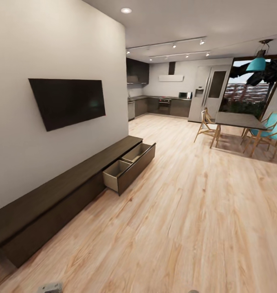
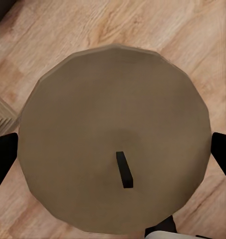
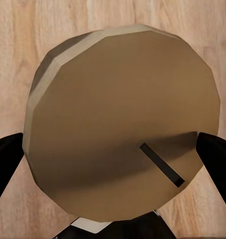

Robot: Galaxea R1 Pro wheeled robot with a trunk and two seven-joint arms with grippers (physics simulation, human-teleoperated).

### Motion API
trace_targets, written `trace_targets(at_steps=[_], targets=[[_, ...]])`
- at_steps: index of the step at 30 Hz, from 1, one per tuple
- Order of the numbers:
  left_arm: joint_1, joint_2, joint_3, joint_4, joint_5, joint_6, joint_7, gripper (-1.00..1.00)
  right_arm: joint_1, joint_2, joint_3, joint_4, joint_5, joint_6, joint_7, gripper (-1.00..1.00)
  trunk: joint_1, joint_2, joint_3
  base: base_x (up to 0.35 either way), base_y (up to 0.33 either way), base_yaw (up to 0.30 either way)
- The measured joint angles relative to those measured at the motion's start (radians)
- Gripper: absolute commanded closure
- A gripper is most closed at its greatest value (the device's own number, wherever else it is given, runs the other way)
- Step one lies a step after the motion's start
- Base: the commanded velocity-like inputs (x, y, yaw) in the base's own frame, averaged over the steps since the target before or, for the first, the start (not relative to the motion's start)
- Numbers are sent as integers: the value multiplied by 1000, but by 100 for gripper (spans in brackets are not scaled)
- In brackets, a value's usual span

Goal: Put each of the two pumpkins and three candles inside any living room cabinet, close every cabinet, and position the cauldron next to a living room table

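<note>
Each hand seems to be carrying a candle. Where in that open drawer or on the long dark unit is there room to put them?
The open drawer of the cabinet has two pale compartments; what shows of them looks bare. The cabinet's flat top below the TV is bare along its length too. Each end effector holds a candle: left, right.

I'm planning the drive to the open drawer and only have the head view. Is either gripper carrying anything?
Observer: Yes. In the left wrist view, the left gripper clamps a beige candle, with the wick end facing the camera.
Operator: And the right one?
Observer: The right gripper holds a second candle the same way, with a black finger on each side, above the wood floor.
</note>
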State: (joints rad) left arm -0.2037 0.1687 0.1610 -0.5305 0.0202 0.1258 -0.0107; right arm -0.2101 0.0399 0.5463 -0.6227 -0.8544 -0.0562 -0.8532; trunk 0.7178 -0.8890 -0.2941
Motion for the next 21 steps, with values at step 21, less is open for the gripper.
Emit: trace_targets(at_steps=[21], targets=[[1,-1,0,0,0,0,0,100,0,0,1,0,0,0,0,100,0,0,0,0,0,-276]])
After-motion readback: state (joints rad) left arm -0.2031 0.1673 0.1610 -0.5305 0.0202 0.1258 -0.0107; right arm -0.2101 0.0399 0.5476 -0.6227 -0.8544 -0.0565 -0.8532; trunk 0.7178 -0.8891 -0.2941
